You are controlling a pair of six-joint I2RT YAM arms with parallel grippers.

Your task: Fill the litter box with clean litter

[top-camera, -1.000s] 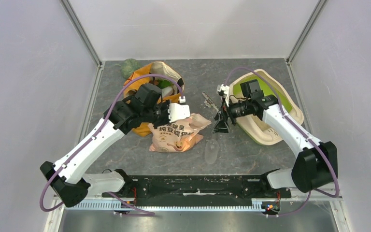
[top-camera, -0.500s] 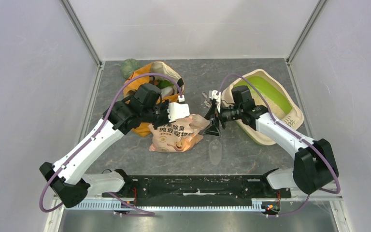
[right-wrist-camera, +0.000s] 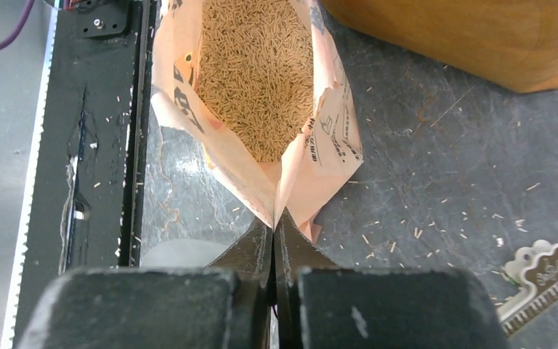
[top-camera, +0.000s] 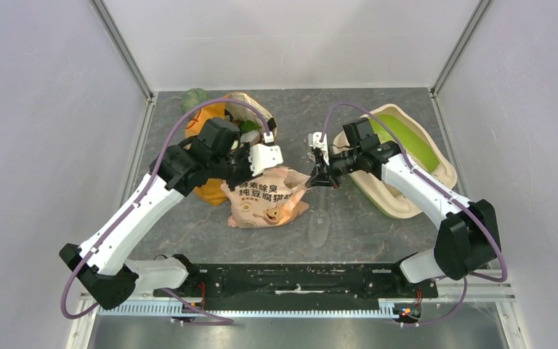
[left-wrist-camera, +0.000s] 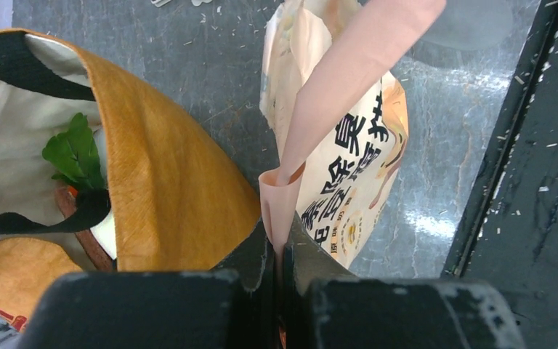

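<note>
1. The right gripper [right-wrist-camera: 274,233], open beside the litter box [top-camera: 392,205] a moment ago, has swung toward frame centre and clamped shut on the right-hand corner of the pink litter bag [top-camera: 265,203].
2. The left gripper [left-wrist-camera: 280,247] stays pinched on a torn-off strip of the bag, beside the orange shopping bag [left-wrist-camera: 167,182].
3. The clean litter [right-wrist-camera: 258,80] sits inside the bag, visible through its open mouth. The litter box lies at the right of the overhead view, near the bag.
4. With only the right grip now on the bag, lifting and tipping it toward the box appears to be the next step.
</note>
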